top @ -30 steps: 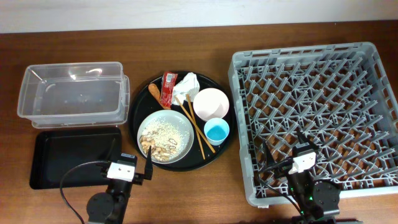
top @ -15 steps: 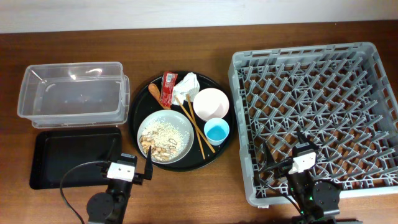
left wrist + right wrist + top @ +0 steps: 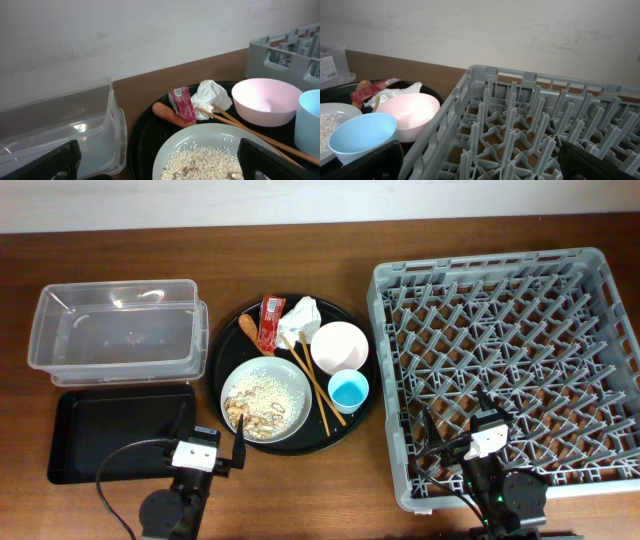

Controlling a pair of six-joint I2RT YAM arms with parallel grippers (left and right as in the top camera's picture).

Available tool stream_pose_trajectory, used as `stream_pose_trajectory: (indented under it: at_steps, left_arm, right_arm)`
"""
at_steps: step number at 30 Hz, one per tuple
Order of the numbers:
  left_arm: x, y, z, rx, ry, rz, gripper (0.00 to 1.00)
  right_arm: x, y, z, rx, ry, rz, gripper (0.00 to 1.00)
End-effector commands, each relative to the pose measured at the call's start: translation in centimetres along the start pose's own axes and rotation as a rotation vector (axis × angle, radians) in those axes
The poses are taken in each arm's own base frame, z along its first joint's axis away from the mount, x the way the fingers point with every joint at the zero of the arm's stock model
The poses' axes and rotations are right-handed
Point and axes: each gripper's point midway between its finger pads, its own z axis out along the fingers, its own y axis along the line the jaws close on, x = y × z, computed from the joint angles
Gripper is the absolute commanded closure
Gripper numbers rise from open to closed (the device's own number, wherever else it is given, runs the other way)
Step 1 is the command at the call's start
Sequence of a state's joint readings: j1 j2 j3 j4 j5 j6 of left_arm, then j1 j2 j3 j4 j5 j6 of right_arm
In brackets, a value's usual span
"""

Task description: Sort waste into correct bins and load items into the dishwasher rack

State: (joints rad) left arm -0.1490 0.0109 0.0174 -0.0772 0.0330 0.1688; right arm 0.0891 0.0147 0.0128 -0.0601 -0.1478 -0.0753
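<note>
My left gripper [image 3: 160, 162] is spread wide and empty. The plate [image 3: 172, 150] of rice [image 3: 200, 162] sits just ahead at 12, with the packet [image 3: 181, 102] and napkin [image 3: 212, 95] beyond it. The tub [image 3: 60, 130] is at 10. My right gripper [image 3: 480, 162], equally spread and empty, hangs over the rack [image 3: 520, 125], with the cup [image 3: 362, 135] at 10.

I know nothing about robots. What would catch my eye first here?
The large square grey plastic dishwasher rack fills the right side. At centre, a round black tray carries a pale round plate of white rice, a small pink bowl, a light-blue cup and wooden chopsticks.
</note>
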Motion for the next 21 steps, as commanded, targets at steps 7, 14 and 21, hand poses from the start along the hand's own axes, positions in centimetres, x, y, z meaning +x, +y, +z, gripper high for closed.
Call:
stream_pose_trajectory:
  at_steps: [7,14,21]
  left_arm:
    - [0.3,0.0,0.0,0.002,0.005,0.008,0.01]
    - [-6.6,-3.3,-1.4,0.229,-0.284,-0.068,0.01]
    - [-10.0,-1.8,-1.9,0.182,-0.21,-0.13,0.01]
  right_arm:
    - [0.3,-0.1,0.0,0.006,0.005,0.007,0.02]
    - [-2.9,3.3,-0.6,-0.203,-0.112,0.057,0.02]
    - [-7.7,2.8,-2.1,-0.189,-0.128,0.181,0.02]
